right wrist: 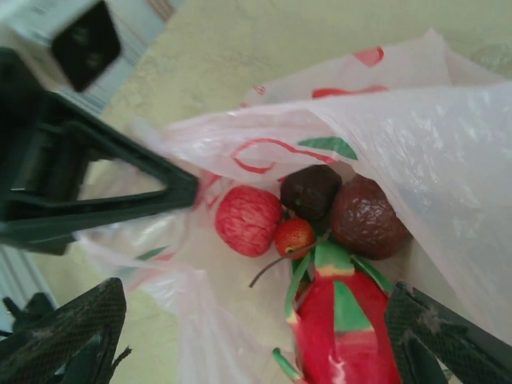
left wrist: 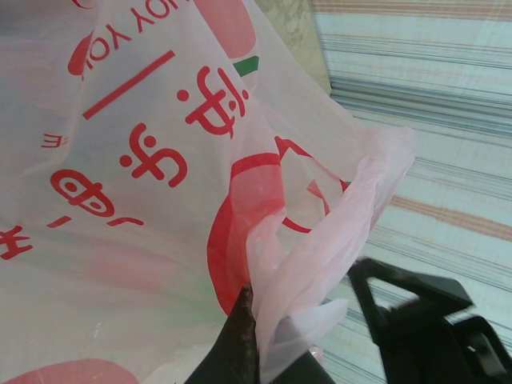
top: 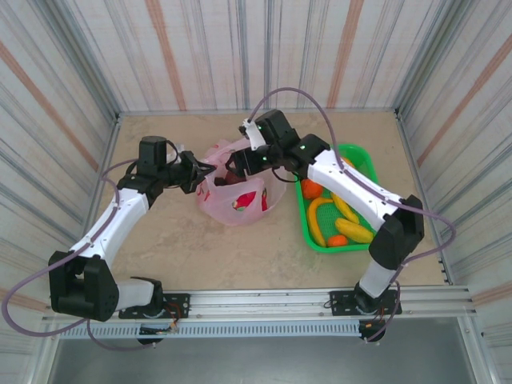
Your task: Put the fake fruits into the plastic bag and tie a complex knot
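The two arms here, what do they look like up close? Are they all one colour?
No. The left arm and right arm have smooth white links between chunky black joints. A thin lilac cable loops loosely along each, and a small green light glows on the right one. The fingers are dark, tapered and cross-hatched.

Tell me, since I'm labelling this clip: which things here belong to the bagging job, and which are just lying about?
Job:
- plastic bag
- fake fruits inside it
- bananas and orange balls yet to be bagged
- left claw, shut on the bag's handle
- right claw, open over the bag's mouth

Lying about:
- green basket, merely holding fruit
- purple cables
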Controlling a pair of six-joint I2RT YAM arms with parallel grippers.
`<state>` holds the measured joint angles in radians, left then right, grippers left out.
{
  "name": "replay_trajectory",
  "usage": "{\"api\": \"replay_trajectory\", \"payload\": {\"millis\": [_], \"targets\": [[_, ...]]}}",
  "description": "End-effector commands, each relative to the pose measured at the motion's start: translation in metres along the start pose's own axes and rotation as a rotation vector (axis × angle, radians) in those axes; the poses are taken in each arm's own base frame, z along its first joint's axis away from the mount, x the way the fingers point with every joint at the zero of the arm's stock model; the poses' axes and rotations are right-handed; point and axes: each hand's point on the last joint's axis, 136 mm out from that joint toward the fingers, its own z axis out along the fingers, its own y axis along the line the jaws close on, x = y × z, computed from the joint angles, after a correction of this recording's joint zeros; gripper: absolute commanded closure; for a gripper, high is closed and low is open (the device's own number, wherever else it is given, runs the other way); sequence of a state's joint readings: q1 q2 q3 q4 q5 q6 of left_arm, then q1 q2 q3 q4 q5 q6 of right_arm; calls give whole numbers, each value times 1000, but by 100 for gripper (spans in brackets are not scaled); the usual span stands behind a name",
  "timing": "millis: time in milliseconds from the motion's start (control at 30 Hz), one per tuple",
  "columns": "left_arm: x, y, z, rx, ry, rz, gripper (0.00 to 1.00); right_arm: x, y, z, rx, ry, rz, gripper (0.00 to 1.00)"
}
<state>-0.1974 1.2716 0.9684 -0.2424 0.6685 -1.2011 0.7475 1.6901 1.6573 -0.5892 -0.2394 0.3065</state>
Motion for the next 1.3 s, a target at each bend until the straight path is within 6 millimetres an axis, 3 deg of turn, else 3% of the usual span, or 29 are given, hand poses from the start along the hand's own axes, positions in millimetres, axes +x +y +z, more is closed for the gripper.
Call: {"api": "replay_trajectory", "payload": {"millis": [0,200,433,500,567,700,800,1033,1267], "targets": [[-1,0,-2,-7,0,13,100,-4,16,-34,-52,-31,-4,14],[-1,2,-4,-5,1,15,100,-11,12,-83,-77,-112,5,14],[-2,2,-6,-14,-4,33,100,12,-46,-120,15,-176,59,9],[-2,1,-6,-11,-2,36,100,22,-59,-127,36,-190,8,1],[-1,1,-6,-13,1,34,100,30,-67,-132,47,-199,-79,1],[-2,2,-5,-12,2,37,100,51,-74,-131,43,-139,-289,1],[-2,2,-5,-13,2,36,100,56,-82,-127,82,-85,-416,1],[-2,0,-6,-12,1,40,100,48,-77,-115,113,-10,-896,1],[-1,2,-6,-13,1,33,100,38,-86,-85,185,187,-1352,1]]}}
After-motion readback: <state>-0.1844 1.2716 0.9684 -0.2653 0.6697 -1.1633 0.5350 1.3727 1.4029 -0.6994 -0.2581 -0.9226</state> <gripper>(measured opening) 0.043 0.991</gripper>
